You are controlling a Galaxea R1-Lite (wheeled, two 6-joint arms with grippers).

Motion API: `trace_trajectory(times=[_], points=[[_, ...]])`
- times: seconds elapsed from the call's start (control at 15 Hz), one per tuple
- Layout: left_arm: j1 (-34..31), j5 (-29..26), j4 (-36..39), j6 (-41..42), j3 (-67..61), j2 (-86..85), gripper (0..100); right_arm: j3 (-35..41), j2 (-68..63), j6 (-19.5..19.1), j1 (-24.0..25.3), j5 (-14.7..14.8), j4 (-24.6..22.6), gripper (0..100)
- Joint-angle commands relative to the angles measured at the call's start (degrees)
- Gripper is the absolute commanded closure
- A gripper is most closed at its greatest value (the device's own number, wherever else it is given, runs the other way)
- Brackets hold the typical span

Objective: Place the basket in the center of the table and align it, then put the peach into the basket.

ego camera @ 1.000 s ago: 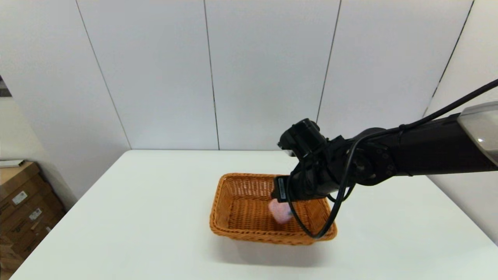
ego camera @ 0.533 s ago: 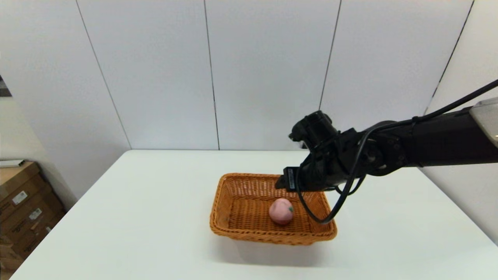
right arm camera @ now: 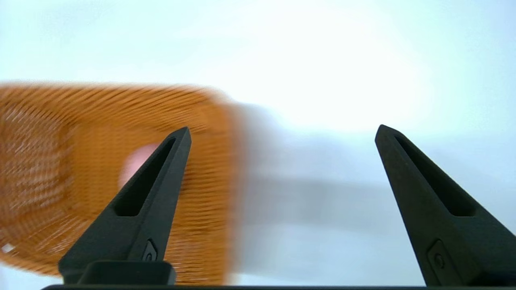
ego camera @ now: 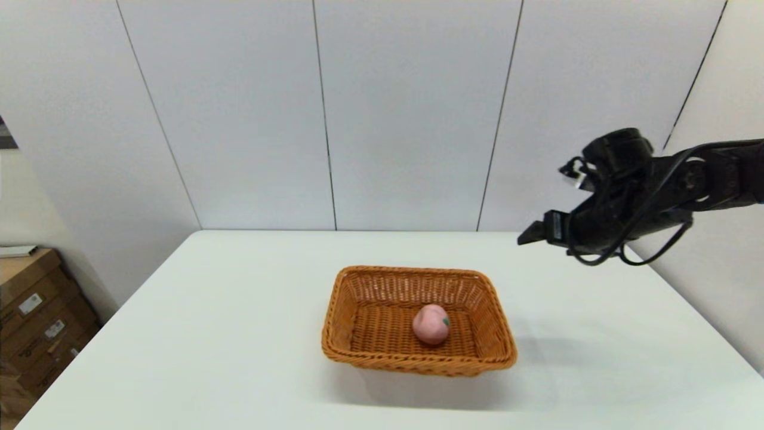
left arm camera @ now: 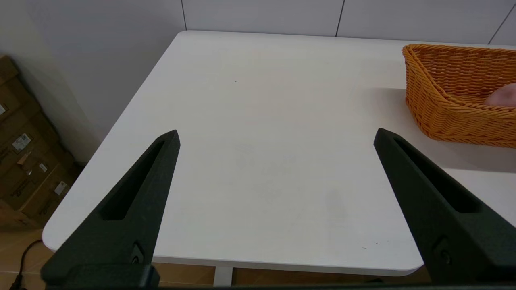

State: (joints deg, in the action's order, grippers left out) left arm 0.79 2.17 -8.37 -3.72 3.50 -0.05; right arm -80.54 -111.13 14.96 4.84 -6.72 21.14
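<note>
Head view: right gripper (ego camera: 528,236) hangs spread, right of the basket (ego camera: 418,352) holding the peach (ego camera: 431,323).

Carton labels apparently unreadable; nothing legible.

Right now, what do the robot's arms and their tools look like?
The right arm is matte black and bulky at the wrist, with loose black cables looping under it. Its right tool has two long, tapering black fingers, each with a slotted recess. The left tool has the same wedge-shaped black fingers; its arm is out of view.
</note>
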Motion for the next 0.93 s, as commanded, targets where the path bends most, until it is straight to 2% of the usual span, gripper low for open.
trace_trajectory(times=[0.07, 0.27, 0.53, 0.73, 0.87, 0.93], points=[[0.0, 0.0, -0.1, -0.1, 0.0, 0.0, 0, -0.1, -0.4, -8.8, -18.4, -8.5, 1.3, 0], [0.0, 0.0, -0.1, -0.1, 0.0, 0.0, 0, -0.2, -0.1, -14.6, -24.9, -8.5, 0.6, 0], [0.0, 0.0, -0.1, -0.1, 0.0, 0.0, 0, 4.0, 9.3, -15.2, -25.1, -11.2, 1.1, 0], [0.0, 0.0, -0.1, -0.1, 0.0, 0.0, 0, 11.7, 20.9, -15.3, -23.7, -16.8, 3.0, 0], [0.0, 0.0, -0.1, -0.1, 0.0, 0.0, 0, 14.4, 27.9, -16.2, -22.8, -19.9, 7.7, 0], [0.0, 0.0, -0.1, -0.1, 0.0, 0.0, 0, 15.2, 31.7, -17.3, -21.9, -22.1, 11.8, 0]])
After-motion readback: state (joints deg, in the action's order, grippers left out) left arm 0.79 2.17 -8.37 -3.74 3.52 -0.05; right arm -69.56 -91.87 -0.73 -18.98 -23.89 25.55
